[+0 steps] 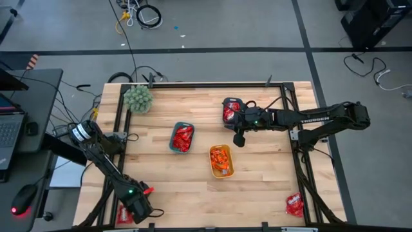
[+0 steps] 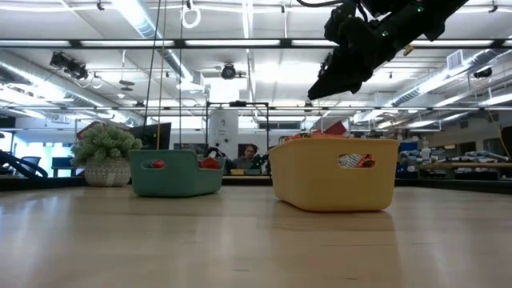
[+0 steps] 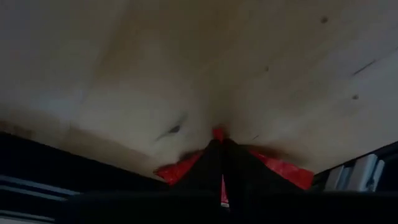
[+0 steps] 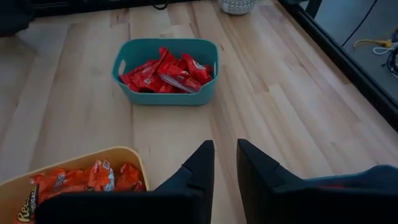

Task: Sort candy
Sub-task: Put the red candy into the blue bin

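Observation:
Red wrapped candies fill the teal tray [image 1: 174, 136] [image 4: 165, 93] and the blue tray [image 1: 224, 111]. Orange ones lie in the yellow tray [image 1: 211, 161] [image 4: 74, 162]. My left gripper [image 1: 138, 207] [image 3: 219, 142] is low at the table's near left corner, shut on a red wrapped candy [image 3: 283, 169] that lies on the wood. My right gripper [image 1: 239, 138] [image 4: 224, 149] [image 2: 336, 80] hangs high over the table between the blue and yellow trays, open by a narrow gap and empty. My left gripper pinches the red candy wrapper between its two fingers; a bit of red wrapper [image 3: 217, 132] shows at the fingertips. The fingers slant down from above. The wrapper spreads out to both sides of the fingers and lies on the table near its edge.
A fuzzy green plant [image 1: 138, 98] [image 2: 106, 152] stands at the far left corner. A red bag [image 1: 294, 205] lies near the near right corner. Bare wood stretches along the near side, in front of the trays. A black frame rail borders the table.

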Robot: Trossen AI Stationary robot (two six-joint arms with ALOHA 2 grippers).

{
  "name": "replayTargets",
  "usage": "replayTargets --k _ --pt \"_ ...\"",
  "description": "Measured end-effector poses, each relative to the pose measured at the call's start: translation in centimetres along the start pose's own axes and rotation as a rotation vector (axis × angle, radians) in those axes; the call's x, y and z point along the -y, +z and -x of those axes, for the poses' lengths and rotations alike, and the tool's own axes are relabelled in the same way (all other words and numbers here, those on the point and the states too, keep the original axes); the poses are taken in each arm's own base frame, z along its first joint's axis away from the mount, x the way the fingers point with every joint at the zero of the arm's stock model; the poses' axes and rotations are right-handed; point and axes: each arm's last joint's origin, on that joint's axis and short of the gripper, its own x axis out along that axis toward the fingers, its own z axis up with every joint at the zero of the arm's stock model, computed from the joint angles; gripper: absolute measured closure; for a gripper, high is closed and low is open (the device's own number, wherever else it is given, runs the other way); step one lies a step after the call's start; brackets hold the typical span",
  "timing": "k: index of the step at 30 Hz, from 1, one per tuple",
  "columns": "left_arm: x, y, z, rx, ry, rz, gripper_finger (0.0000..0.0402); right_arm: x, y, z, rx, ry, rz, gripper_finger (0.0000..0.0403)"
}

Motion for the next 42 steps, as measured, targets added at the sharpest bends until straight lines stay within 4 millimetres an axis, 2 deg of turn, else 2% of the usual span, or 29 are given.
replayTargets --k 6,12,16,21,28,30,35,39,42 --pt "0.7 0.8 1.8 0.146 0.02 -0.051 0.0399 -0.2 0.0 0.0 0.002 -0.018 0.033 0.0367" --pt "1.5 3.1 5.6 0.313 0.07 -0.11 0.04 -0.7 0.4 1.2 0.041 0.001 0.054 0.0383" --pt "1.8 5.8 8.1 0.413 0.069 -0.181 0.0401 -1.0 0.6 2.9 0.059 -0.058 0.068 0.0387" --pt "1.2 10.1 11.7 0.533 0.093 -0.3 0.0401 -1.4 0.5 5.0 0.071 -0.108 0.075 0.0387" --pt "0.6 16.2 19.2 0.819 0.059 -0.496 0.0401 -1.5 -0.7 6.0 0.077 -0.162 0.068 0.0396" --pt "0.1 17.8 21.6 0.91 0.045 -0.534 0.0401 -1.5 -1.1 6.1 0.076 -0.184 0.053 0.04" --pt "-2.7 21.7 26.7 1.128 0.012 -0.536 0.0401 -1.2 -2.2 6.5 0.09 -0.244 0.014 0.0402" --pt "-5.0 24.4 29.3 1.287 -0.055 -0.563 0.0401 -1.0 -2.5 6.8 0.105 -0.283 -0.009 0.0402" --pt "-6.9 26.8 30.2 1.363 -0.066 -0.536 0.0401 -1.0 -2.5 6.8 0.111 -0.295 -0.023 0.0402"
